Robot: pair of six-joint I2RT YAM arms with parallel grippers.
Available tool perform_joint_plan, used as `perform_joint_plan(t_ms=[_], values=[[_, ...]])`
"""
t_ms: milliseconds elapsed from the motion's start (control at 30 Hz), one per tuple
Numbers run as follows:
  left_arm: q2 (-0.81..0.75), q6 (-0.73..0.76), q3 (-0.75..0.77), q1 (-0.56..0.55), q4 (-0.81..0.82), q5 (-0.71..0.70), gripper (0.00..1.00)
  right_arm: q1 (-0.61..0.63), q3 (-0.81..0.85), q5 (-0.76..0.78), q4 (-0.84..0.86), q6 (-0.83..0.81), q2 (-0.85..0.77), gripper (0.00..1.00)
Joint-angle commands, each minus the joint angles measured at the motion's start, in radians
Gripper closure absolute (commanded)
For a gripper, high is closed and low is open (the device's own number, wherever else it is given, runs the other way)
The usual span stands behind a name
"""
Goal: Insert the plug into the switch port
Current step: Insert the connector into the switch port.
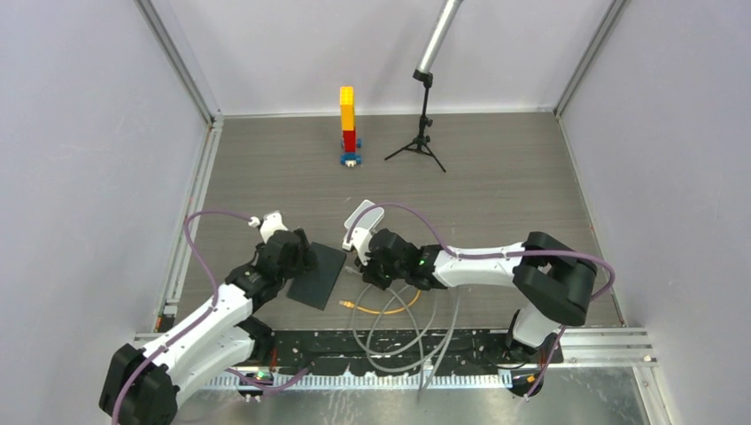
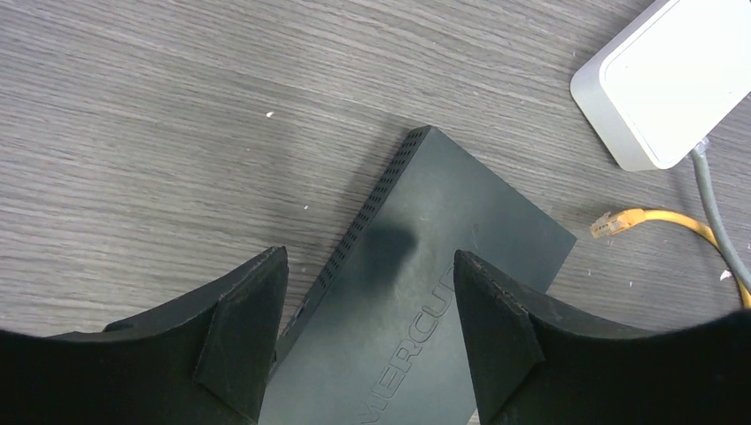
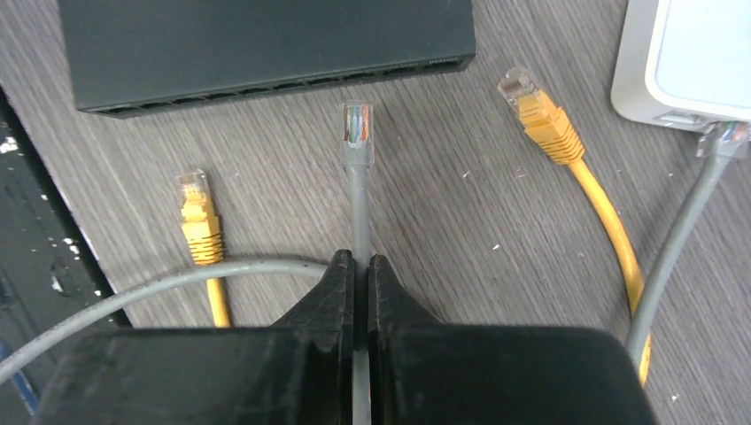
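My right gripper (image 3: 361,261) clamps the cable (image 3: 358,204) behind the plug (image 3: 357,133), aimed at 12 o'clock at the switch (image 3: 266,44) ports (image 3: 354,78). My left gripper (image 2: 367,292) gapes over the switch. Unheld, I fear it slides and the cable buckles.

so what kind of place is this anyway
Probably a robot lab test cell: plain walls boxing in a wood-grain table, a tripod at the back, and a black switch with loose cables laid out on it.
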Motion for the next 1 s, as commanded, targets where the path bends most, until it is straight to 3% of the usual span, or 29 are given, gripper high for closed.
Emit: perform_joint_plan(t_ms=[0, 633, 967], values=[[0.020, -0.024, -0.025, 0.005, 0.120, 0.012, 0.31, 0.004, 0.053, 0.028, 0.011, -0.011, 0.047, 1.00], [-0.022, -0.037, -0.086, 0.006, 0.124, 0.036, 0.37, 0.060, 0.094, 0.199, 0.051, 0.046, 0.128, 0.99], [0.005, -0.026, -0.078, 0.005, 0.150, 0.054, 0.37, 0.069, 0.126, 0.198, 0.044, 0.029, 0.142, 1.00]])
